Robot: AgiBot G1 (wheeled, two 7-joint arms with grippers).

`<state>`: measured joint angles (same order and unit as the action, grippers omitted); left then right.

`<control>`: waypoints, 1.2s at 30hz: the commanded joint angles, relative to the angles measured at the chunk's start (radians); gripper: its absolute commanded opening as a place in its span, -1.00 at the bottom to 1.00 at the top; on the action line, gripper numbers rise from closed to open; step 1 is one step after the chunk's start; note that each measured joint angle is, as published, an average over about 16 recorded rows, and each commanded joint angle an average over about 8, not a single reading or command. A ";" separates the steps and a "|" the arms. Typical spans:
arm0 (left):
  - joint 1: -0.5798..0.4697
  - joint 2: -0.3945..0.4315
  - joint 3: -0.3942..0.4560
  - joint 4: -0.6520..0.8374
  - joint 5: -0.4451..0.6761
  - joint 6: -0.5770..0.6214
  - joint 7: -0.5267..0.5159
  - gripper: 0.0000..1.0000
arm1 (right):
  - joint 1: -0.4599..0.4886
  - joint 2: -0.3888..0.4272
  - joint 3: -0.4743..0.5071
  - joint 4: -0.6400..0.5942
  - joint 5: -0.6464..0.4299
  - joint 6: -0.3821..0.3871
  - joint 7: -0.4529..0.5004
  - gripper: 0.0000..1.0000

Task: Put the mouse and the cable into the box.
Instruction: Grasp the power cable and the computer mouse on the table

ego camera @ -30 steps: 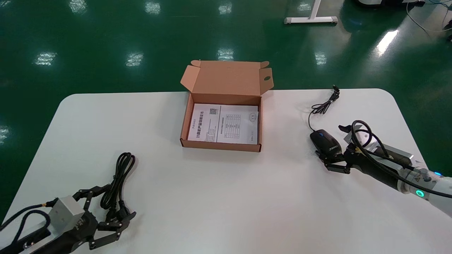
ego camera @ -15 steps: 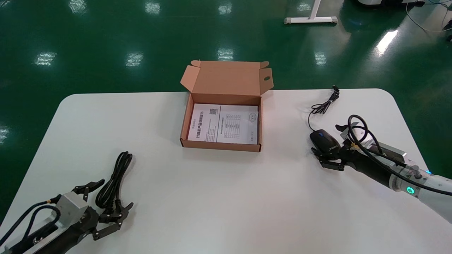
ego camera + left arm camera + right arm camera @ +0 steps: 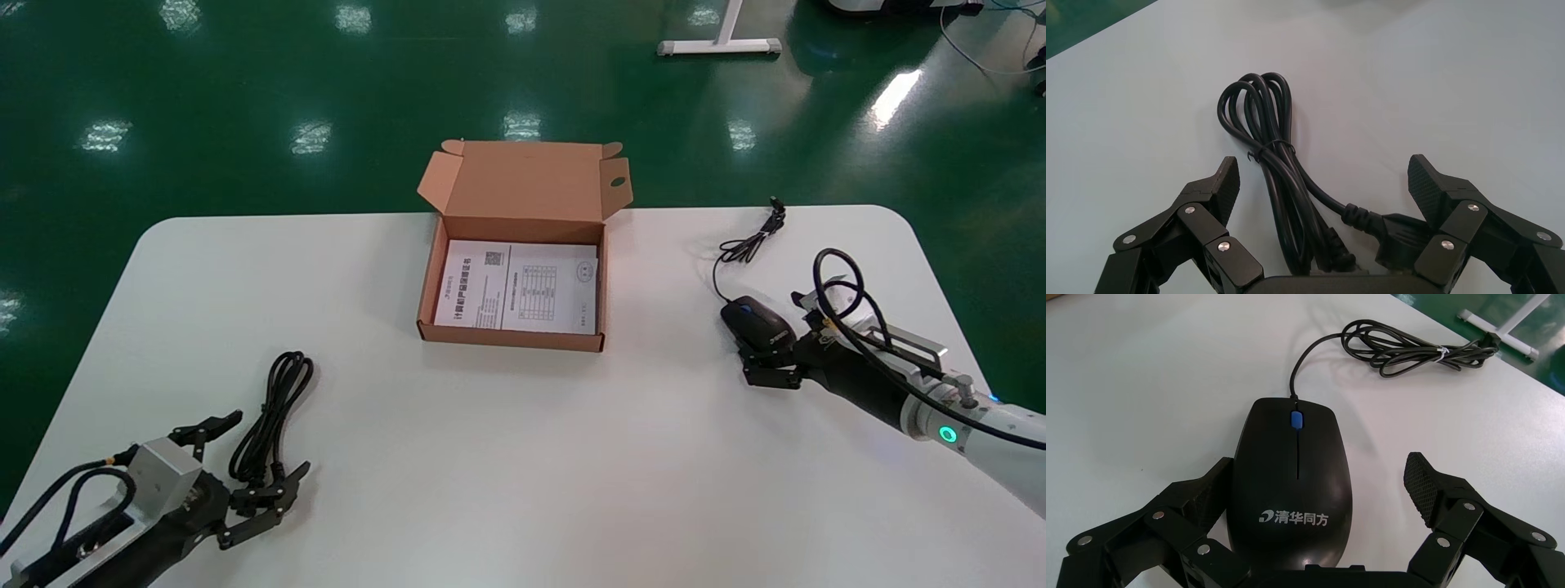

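At the near edge of the white desk [image 3: 523, 474], the left pincer [image 3: 260, 457] lies spread wide, its fingers straddling the plug end of a coiled black power cable [image 3: 1281, 177] whose loops run away ahead of it. The bundle looks light and limp, cinched by a thin wire tie [image 3: 1273, 146]. A grip across all strands close to that tie would likely keep the loops from spilling, while the stiff moulded plugs [image 3: 1395, 236] offer a harder but lopsided hold.

Well to that pincer's right, the right pincer [image 3: 772, 343] is also spread. A black plastic computer mouse [image 3: 1294, 484] lies between its fingers, one close against a flank, the other apart. The shell appears smooth, hard and rounded, so it may slip, and its flanks are the likely hold. Its thin dark cord [image 3: 1407, 352] trails beyond the fingertips and will probably drag.

Farther off, between both pincers, the open brown cardboard box [image 3: 511, 339] holds printed white sheets [image 3: 519, 286].
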<state>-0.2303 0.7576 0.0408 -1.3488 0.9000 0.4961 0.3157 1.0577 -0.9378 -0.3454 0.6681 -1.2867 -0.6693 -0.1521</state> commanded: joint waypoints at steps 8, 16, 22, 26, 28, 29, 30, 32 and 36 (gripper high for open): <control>0.001 0.007 -0.008 -0.001 -0.012 -0.015 -0.012 1.00 | -0.010 0.004 -0.018 0.063 -0.021 0.032 0.098 1.00; -0.006 0.003 -0.023 -0.002 -0.028 -0.022 -0.024 1.00 | 0.015 0.004 -0.024 0.114 -0.034 0.074 0.185 1.00; 0.006 0.004 -0.021 0.001 -0.025 -0.029 -0.026 1.00 | 0.028 0.007 -0.039 0.138 -0.052 0.089 0.251 1.00; 0.022 0.005 -0.022 0.001 -0.023 -0.034 -0.023 1.00 | 0.015 0.017 -0.049 0.169 -0.063 0.095 0.294 1.00; 0.029 0.005 -0.023 0.001 -0.022 -0.035 -0.021 1.00 | 0.005 0.024 -0.054 0.188 -0.069 0.100 0.316 1.00; 0.033 0.005 -0.024 0.001 -0.022 -0.035 -0.020 1.00 | 0.001 0.027 -0.057 0.198 -0.073 0.103 0.328 1.00; 0.037 0.005 -0.026 0.001 -0.022 -0.035 -0.019 1.00 | -0.003 0.031 -0.060 0.207 -0.077 0.106 0.339 1.00; 0.045 0.005 -0.029 0.001 -0.023 -0.035 -0.016 1.00 | -0.011 0.038 -0.066 0.223 -0.086 0.114 0.363 1.00; 0.058 0.007 -0.035 0.001 -0.027 -0.035 -0.013 1.00 | -0.023 0.050 -0.077 0.247 -0.105 0.127 0.400 1.00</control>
<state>-0.1754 0.7647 0.0071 -1.3478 0.8739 0.4613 0.3021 1.0344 -0.8872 -0.4216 0.9119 -1.3886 -0.5468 0.2469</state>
